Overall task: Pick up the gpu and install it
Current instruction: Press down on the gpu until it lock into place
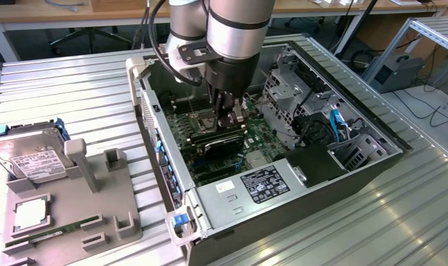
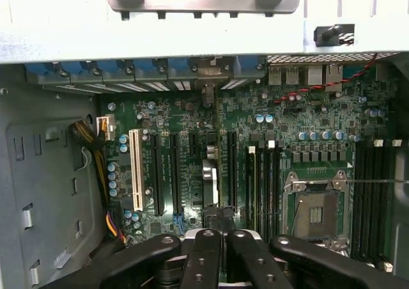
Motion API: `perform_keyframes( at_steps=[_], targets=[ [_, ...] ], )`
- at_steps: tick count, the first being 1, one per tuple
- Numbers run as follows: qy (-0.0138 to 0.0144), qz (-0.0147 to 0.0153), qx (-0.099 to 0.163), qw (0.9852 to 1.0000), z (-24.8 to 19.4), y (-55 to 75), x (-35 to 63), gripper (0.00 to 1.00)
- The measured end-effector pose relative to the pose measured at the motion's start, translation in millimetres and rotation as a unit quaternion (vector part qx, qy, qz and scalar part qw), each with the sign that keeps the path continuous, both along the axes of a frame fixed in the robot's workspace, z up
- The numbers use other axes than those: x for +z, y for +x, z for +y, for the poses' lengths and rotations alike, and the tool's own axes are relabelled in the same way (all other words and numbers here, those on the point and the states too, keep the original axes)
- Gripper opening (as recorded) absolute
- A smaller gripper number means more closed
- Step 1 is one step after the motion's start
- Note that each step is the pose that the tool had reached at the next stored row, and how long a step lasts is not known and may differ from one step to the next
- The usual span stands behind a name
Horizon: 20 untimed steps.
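Observation:
The gpu (image 1: 222, 147), a thin card with a black face, stands on edge in a motherboard slot inside the open computer case (image 1: 159, 138). In the wrist view the gpu (image 2: 209, 174) appears edge-on among the expansion slots, running toward the rear slot openings. My gripper (image 1: 234, 121) hangs inside the case at the card's upper edge. Its black fingers (image 2: 203, 250) are a little apart. I cannot tell whether the tips touch the card.
A grey parts holder (image 1: 98, 221) at the exterior view's left carries a hard drive (image 1: 33, 160), a CPU (image 1: 31, 213) and a memory stick (image 1: 50, 235). Around the card sit the power supply (image 1: 257, 183), a drive cage (image 1: 290, 94) and the CPU socket (image 2: 316, 215).

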<state>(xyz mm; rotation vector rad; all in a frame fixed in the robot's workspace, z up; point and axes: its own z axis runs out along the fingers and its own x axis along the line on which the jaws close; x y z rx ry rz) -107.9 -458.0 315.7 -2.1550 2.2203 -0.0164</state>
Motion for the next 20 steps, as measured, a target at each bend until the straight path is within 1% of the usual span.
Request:
perform_keyframes(
  at_steps=[3,5,7,9,20],
  targets=[
    [-0.0001,0.0000,0.000,1.0000,0.0,0.0,-6.3,0.11],
    [-0.0003,0.0000,0.000,1.0000,0.0,0.0,-12.8,0.11],
    [-0.0005,0.0000,0.000,1.0000,0.0,0.0,-16.5,0.11],
    [-0.0010,0.0000,0.000,1.0000,0.0,0.0,-21.4,0.11],
    [-0.0010,0.0000,0.000,1.0000,0.0,0.0,-21.9,0.11]
  ],
)
